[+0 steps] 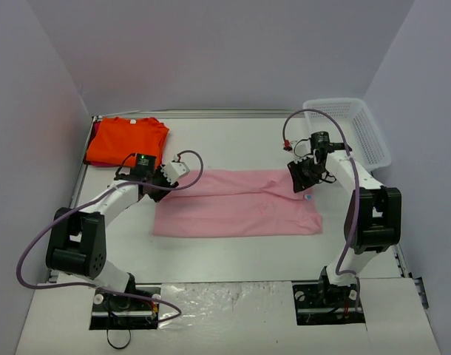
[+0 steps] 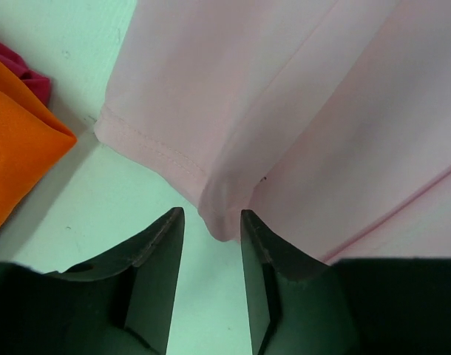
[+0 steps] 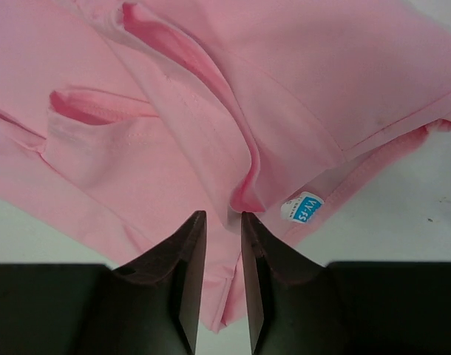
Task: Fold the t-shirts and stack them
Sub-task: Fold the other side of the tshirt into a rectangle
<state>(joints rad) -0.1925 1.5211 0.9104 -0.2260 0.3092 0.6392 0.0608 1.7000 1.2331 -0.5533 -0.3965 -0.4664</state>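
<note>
A light pink t-shirt (image 1: 236, 203) lies folded into a long band across the middle of the table. A bright orange t-shirt (image 1: 127, 140) sits folded at the back left. My left gripper (image 1: 156, 189) is at the pink band's left end. In the left wrist view its jaws (image 2: 212, 218) stand open over bare table, with a folded corner of the pink t-shirt (image 2: 321, 111) just beyond the tips and the orange t-shirt (image 2: 18, 148) at the left. My right gripper (image 1: 304, 177) is over the band's right end. It (image 3: 224, 216) is open a little above the pink t-shirt (image 3: 211, 96).
A white mesh basket (image 1: 377, 137) stands at the back right, past the right arm. A blue-and-white label (image 3: 303, 208) shows at the pink shirt's neck hem. A dark red cloth edge (image 2: 26, 74) peeks out beside the orange shirt. Grey walls enclose the table.
</note>
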